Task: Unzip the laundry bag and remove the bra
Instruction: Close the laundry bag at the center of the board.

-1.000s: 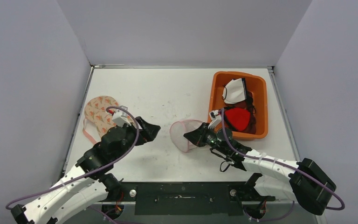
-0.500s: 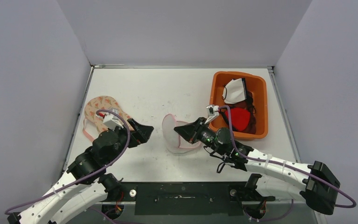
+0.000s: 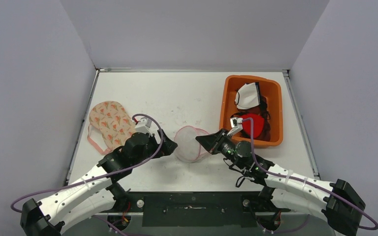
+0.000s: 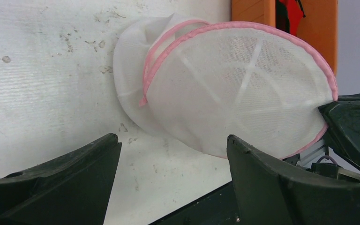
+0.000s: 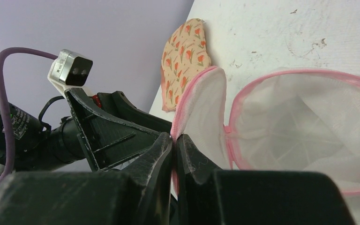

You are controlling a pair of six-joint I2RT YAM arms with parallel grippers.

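Mesh laundry bag (image 3: 189, 143) in grip of right pincer (image 3: 199, 141), left pincer (image 3: 173, 146) wide; orange bin (image 3: 225, 101) with garments (image 3: 248, 96).

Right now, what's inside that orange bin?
A white garment with black trim lies toward the far end of the orange bin, a red garment nearer. Whatever lies beneath them is covered.

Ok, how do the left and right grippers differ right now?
The left gripper is wide open and empty; the right gripper is shut on the pink rim of the laundry bag. The left gripper sits at the bag's left side, the right gripper at its right. Both face the bag.
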